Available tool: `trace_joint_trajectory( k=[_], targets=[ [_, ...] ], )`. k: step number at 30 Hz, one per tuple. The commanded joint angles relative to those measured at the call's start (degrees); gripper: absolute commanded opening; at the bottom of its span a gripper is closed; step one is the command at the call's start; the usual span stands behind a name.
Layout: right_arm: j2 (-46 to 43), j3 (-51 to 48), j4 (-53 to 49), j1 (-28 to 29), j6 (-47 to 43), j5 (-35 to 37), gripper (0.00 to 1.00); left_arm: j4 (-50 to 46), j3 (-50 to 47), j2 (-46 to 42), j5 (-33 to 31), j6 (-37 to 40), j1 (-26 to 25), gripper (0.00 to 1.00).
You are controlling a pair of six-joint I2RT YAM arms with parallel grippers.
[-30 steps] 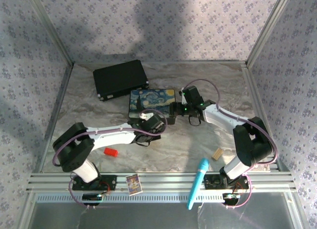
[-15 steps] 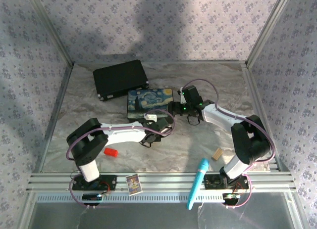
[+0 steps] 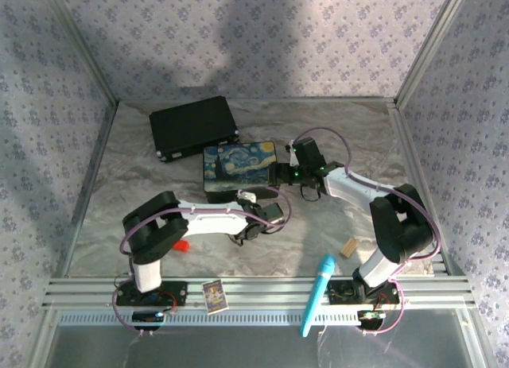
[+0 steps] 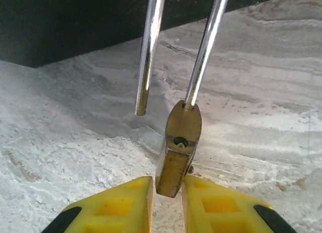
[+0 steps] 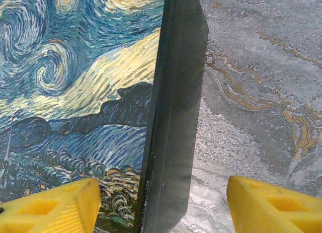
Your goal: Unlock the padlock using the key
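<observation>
**Padlock held in left pincer, shackle sprung**

The left pincer (image 4: 168, 186) pinches the brass padlock (image 4: 177, 157) by its body, above the marble tabletop (image 4: 261, 117). One shackle (image 4: 201, 47) leg sits in the body; the other ends free. The right pincer (image 5: 161, 192) stands spread, straddling the painted tin box's (image 5: 75, 92) edge.

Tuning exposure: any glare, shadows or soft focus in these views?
Top external: broad soft shadows on the back wall. Left wrist: glare streaks along the shackle, padlock body sharp. Right wrist: yellow fingers soft, tin box sharp.
</observation>
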Motion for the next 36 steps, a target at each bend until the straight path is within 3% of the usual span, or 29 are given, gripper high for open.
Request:
trace_joint_trajectory(
  k=[1, 9, 20, 23, 29, 31, 36],
  targets=[
    [1.9, -2.8, -6.1, -0.6, 0.4, 1.6, 0.68, -7.0, 3.8, 2.3, -5.6, -0.6, -0.8, 0.18],
    [2.2, -3.1, -5.6, -1.1, 0.6, 0.8, 0.68, -5.9, 5.2, 3.9, -4.1, 0.6, -3.3, 0.12],
    [0.8, -2.2, -6.0, -1.7, 0.2, 0.0, 0.68, -3.8, 4.7, 1.5, -2.3, 1.7, -3.7, 0.25],
    [0.1, -0.8, -6.5, -2.0, -0.7, -1.0, 0.69, -3.1, 3.9, -2.1, -2.3, 2.4, -3.5, 0.37],
    [-4.1, 2.5, -6.5, -2.2, -3.9, -3.1, 0.83, 2.2, -1.1, -15.4, -1.0, 5.9, -1.8, 0.96],
    [-6.7, 2.3, -5.8, -2.2, -4.0, -2.9, 0.98, 4.9, -3.5, -20.5, 0.3, 6.7, -0.4, 1.00],
    [-13.9, 0.1, -5.7, -1.8, -4.6, -4.4, 0.99, 9.4, -9.3, -30.6, 9.1, 7.5, 6.0, 1.00]
  ],
)
